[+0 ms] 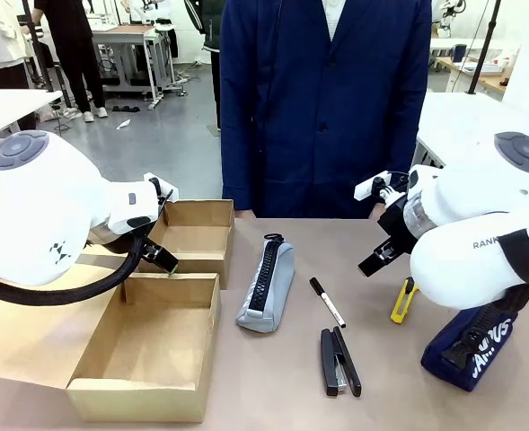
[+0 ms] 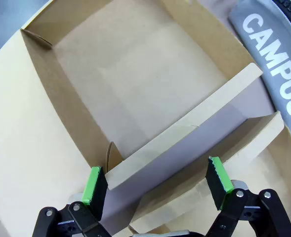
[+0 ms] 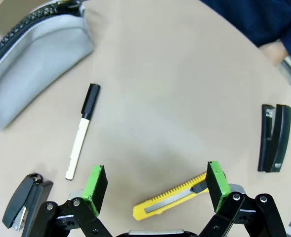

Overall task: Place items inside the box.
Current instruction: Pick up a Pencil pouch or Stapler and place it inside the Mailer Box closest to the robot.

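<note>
Two open cardboard box halves, a near one (image 1: 138, 395) and a far one (image 1: 201, 215), sit at the left. My left gripper (image 1: 159, 257) (image 2: 157, 180) hangs open above the box wall (image 2: 185, 143) between them, holding nothing. On the table lie a light grey zip pouch (image 1: 268, 287) (image 3: 31, 49) (image 2: 276, 74), a black-capped white marker (image 1: 327, 302) (image 3: 81, 133), a black stapler (image 1: 339, 361) (image 3: 24, 200), a second stapler (image 3: 273, 138), a yellow utility knife (image 1: 403, 301) (image 3: 172, 201) and a navy "CAMPUS" pouch (image 1: 469, 346). My right gripper (image 1: 376, 260) (image 3: 156, 182) is open well above the table.
A person in a dark blue coat (image 1: 327, 99) stands at the far table edge, with a hand (image 3: 273, 52) near it. The bulky right arm (image 1: 480, 242) covers part of the navy pouch. Bare tabletop (image 3: 175, 84) lies between marker and far stapler.
</note>
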You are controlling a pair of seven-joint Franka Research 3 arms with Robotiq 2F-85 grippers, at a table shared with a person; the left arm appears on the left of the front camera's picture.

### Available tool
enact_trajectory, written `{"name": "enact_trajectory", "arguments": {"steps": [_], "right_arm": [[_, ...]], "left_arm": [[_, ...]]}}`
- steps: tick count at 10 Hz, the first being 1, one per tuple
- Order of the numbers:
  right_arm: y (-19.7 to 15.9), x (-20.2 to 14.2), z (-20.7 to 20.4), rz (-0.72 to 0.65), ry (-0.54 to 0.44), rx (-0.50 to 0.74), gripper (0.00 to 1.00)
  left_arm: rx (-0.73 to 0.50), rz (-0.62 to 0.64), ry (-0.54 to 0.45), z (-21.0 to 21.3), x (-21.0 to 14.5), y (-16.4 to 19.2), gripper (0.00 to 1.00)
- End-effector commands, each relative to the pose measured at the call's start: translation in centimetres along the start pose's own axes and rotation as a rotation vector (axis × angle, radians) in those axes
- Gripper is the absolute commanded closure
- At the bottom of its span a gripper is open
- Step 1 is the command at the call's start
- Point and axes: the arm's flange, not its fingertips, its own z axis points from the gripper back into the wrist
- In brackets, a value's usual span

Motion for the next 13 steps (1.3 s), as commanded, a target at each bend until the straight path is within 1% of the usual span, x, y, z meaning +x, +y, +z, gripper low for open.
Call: {"name": "enact_trajectory", "arguments": {"steps": [1, 6, 7, 8, 9, 10, 11, 12, 13], "right_arm": [[0.0, 0.0, 0.0, -0.001, 0.000, 0.000, 0.00], [0.0, 0.0, 0.0, 0.000, 0.000, 0.000, 0.00], [-0.4, 0.6, 1.2, 0.011, -0.015, -0.015, 0.00], [-0.8, 1.6, 2.8, -0.028, -0.027, 0.003, 0.00], [-1.7, 2.7, 5.0, -0.126, 0.009, -0.020, 0.00], [-3.8, 3.6, 8.6, -0.235, 0.073, 0.066, 0.00], [-6.9, 4.6, 13.3, -0.399, 0.044, 0.140, 0.00], [-9.4, 4.2, 18.0, -0.529, -0.012, 0.182, 0.00], [-11.7, 2.1, 22.1, -0.651, -0.058, 0.322, 0.00]], "left_arm": [[0.000, 0.000, 0.000, 0.0, 0.0, 0.0, 0.00], [0.000, 0.000, 0.000, 0.0, 0.0, 0.0, 0.00], [0.000, 0.000, 0.000, 0.0, 0.0, 0.0, 0.00], [-0.059, -0.023, -0.049, 3.3, 0.3, 0.1, 0.00], [-0.169, -0.004, -0.072, 7.4, 0.6, 0.2, 0.00], [-0.210, 0.070, -0.006, 12.6, 0.8, -0.2, 0.00], [-0.246, 0.068, -0.036, 17.8, 0.7, 0.6, 0.00], [-0.287, 0.081, -0.068, 21.6, 0.3, 2.4, 0.00], [-0.340, 0.163, -0.086, 24.0, -0.7, 4.9, 0.00]]}}
